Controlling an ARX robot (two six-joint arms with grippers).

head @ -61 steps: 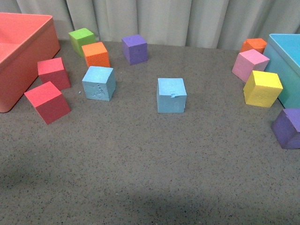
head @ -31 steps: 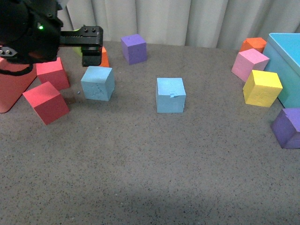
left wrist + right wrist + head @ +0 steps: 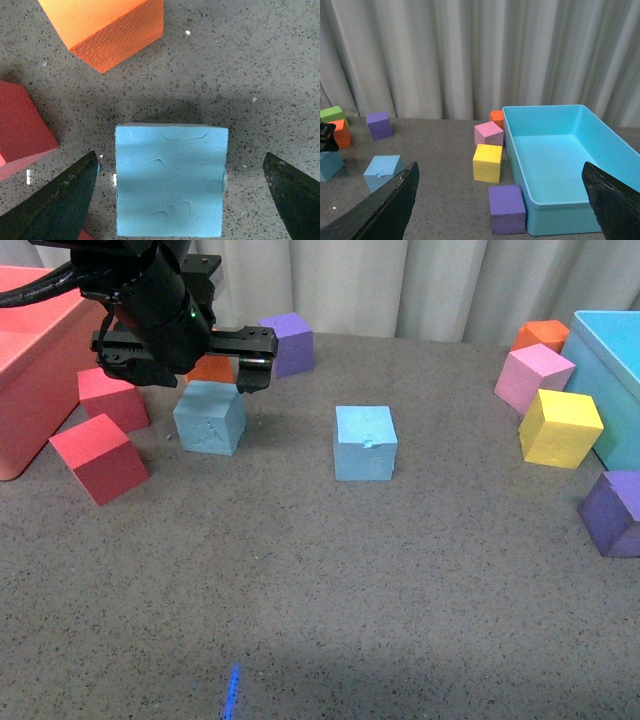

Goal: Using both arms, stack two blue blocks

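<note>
Left wrist view: left fingers spread wide either side of the marked blue block on the desk, probably lined up to stack it on the nicked block, right fingers wide too.

This looks like a robotics lab test bench rather than a lived-in room. A pale pleated curtain closes off the whole background, so only the staged work area shows. The grey speckled desk carries nothing but practice props: plain foam cubes in bright colours, such as a yellow cube and a pink cube, set between a coral bin and a turquoise bin. A black left arm with exposed cables reaches over the desk.
</note>
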